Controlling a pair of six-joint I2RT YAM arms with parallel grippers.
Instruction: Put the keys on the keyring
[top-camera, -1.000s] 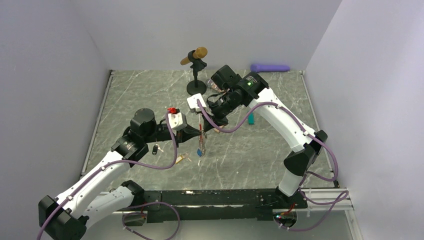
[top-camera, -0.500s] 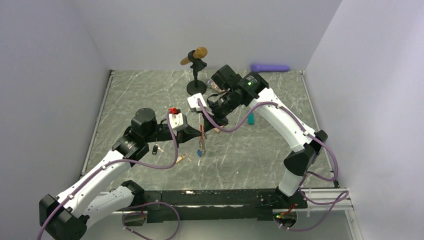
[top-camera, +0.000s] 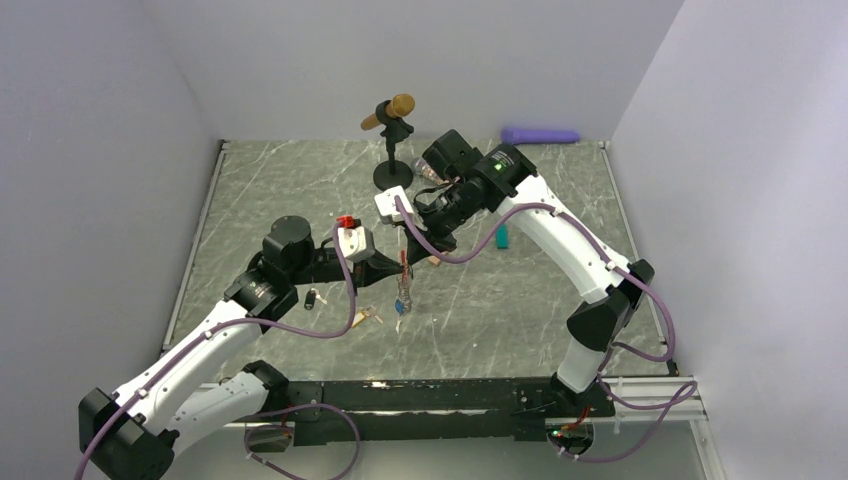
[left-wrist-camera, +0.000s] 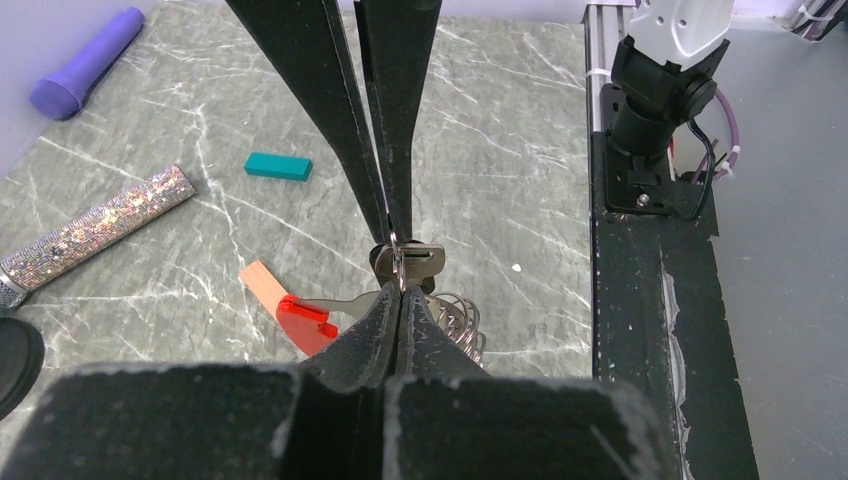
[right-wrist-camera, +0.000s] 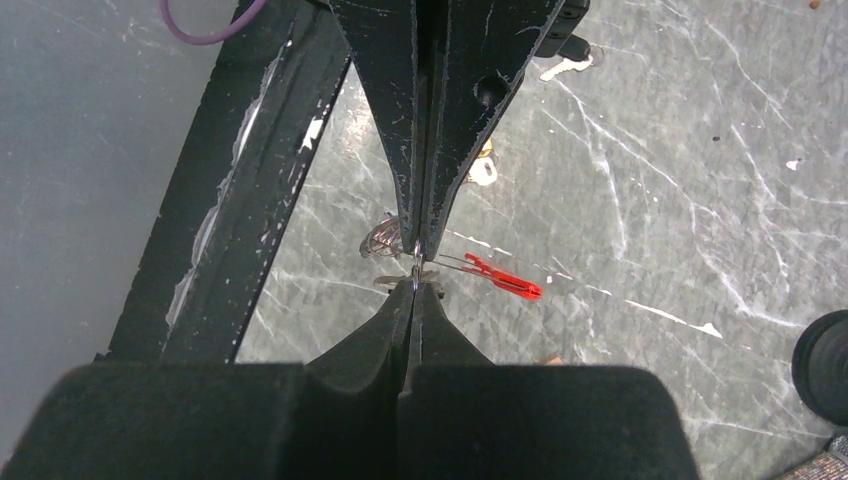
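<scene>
The keyring hangs between both grippers above the table: red clip (left-wrist-camera: 305, 322), silvery coil (left-wrist-camera: 462, 322), also seen from above (top-camera: 402, 288). My left gripper (left-wrist-camera: 398, 290) is shut on its thin ring wire. My right gripper (right-wrist-camera: 415, 285) is shut tip to tip against it, pinching the ring wire, on which a small grey metal key head (left-wrist-camera: 412, 257) hangs. A blue key tag (top-camera: 399, 306) dangles below the coil. A black-tagged key (top-camera: 313, 298) and a yellow-tagged key (top-camera: 369, 317) lie on the table left of the grippers. The red clip also shows in the right wrist view (right-wrist-camera: 502, 277).
A tan wooden block (left-wrist-camera: 262, 281), a teal block (left-wrist-camera: 278, 167), a glittery tube (left-wrist-camera: 95, 225) and a purple cylinder (left-wrist-camera: 85, 62) lie on the marble table. A microphone on a stand (top-camera: 390, 120) is at the back. The black front rail (left-wrist-camera: 650, 300) borders the table.
</scene>
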